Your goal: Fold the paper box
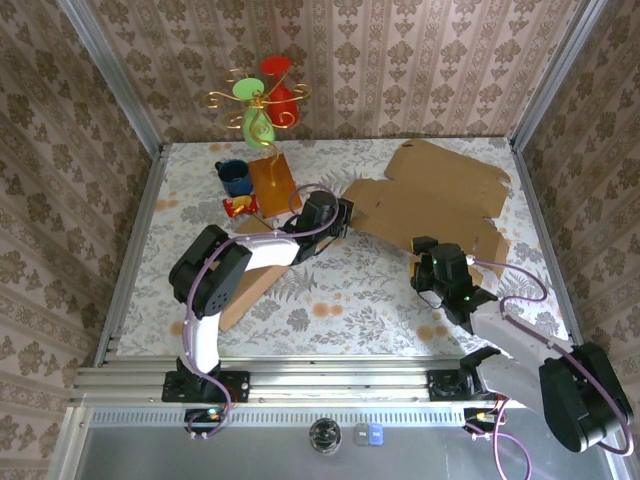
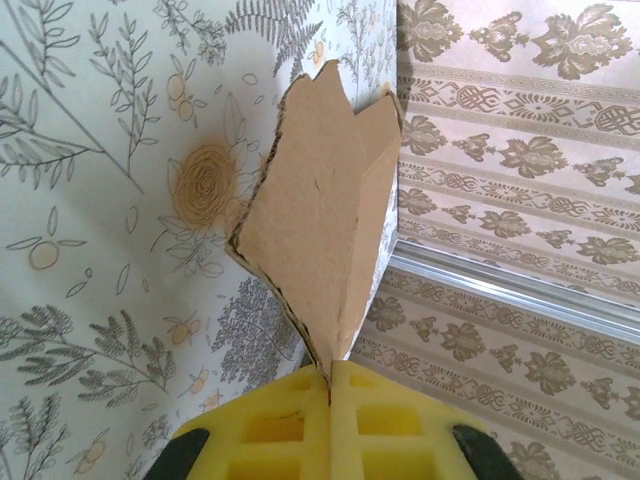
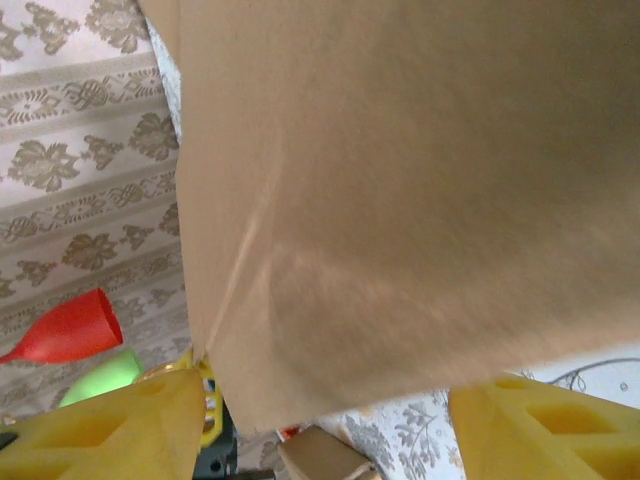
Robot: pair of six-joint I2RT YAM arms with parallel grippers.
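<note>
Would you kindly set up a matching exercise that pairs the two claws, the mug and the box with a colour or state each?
Things:
1. left claw
2. right claw
3. mug
4. box

Colour or state:
A. blue
B. brown
C. open
D. shut on a flap

Pairs: 1-D, 2-C, 3-A, 4-B

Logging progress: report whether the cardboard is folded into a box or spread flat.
Mostly spread: the cardboard lies open on the table; left gripper pinches one flap.
</note>
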